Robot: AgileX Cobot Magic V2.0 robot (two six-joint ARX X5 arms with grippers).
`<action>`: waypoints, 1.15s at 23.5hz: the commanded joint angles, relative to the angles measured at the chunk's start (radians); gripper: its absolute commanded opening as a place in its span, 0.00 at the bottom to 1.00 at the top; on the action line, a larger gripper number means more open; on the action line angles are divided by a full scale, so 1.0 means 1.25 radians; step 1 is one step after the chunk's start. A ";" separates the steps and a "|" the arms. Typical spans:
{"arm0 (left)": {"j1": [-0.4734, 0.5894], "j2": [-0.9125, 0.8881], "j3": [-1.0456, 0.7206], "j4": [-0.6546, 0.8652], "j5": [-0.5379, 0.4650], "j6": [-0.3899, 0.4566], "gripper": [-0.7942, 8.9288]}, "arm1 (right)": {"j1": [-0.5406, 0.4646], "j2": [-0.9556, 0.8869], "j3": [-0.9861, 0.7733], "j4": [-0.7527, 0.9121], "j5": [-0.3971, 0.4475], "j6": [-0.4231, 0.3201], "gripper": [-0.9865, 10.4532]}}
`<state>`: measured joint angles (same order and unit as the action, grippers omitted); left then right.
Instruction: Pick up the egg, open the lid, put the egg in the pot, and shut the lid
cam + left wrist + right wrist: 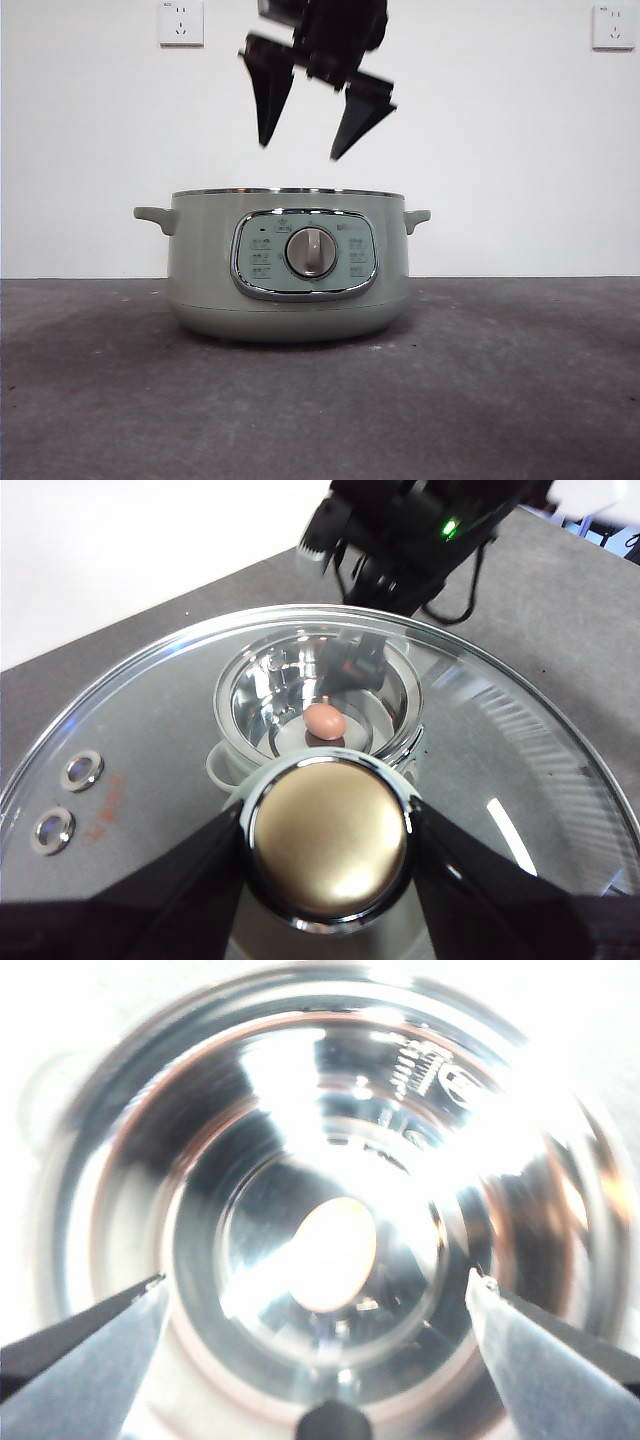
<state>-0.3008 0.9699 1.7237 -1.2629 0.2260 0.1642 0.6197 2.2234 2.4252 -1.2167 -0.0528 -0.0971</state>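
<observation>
In the front view the pot (288,268) stands at mid-table, lidless, its silver dial (311,251) facing the camera. At its twelve o'clock, just above the rim, the right gripper (305,152) hangs with both jaws spread apart and nothing between them. Its wrist view looks straight down into the shiny steel bowl, where the egg (335,1253) rests on the pot's floor (300,1300), blurred by glare. The left gripper (325,865) grasps the lid (150,750) by its round knob (327,845), jaws pressed to either side. Through the glass the egg lies in the pot at the knob's twelve o'clock.
</observation>
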 commanded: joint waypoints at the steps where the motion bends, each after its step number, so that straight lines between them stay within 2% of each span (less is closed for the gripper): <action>1: 0.002 0.005 0.006 0.041 0.007 0.004 0.07 | -0.005 -0.046 0.009 -0.022 0.004 0.015 0.53; 5: -0.002 0.029 0.006 0.062 0.008 0.004 0.07 | -0.005 -0.146 0.008 -0.128 0.040 0.000 0.53; 8: -0.002 0.056 0.006 0.079 0.009 0.004 0.07 | -0.005 -0.234 0.007 -0.129 0.012 0.004 0.52; 13: -0.023 0.134 0.006 0.125 0.034 0.013 0.07 | -0.004 -0.419 -0.034 -0.130 0.013 0.015 0.52; 19: -0.072 0.261 0.006 0.237 0.034 0.020 0.07 | -0.004 -0.723 -0.279 -0.130 0.013 0.026 0.52; 23: -0.083 0.327 0.006 0.293 0.034 0.025 0.07 | -0.004 -0.859 -0.394 -0.130 0.017 0.049 0.52; 27: -0.095 0.398 0.006 0.348 0.034 0.025 0.07 | -0.004 -0.984 -0.490 -0.130 0.056 0.078 0.52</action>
<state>-0.4141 1.4643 1.7237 -0.8757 0.2592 0.1833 0.6140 1.0199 1.8404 -1.3544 0.0055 -0.0319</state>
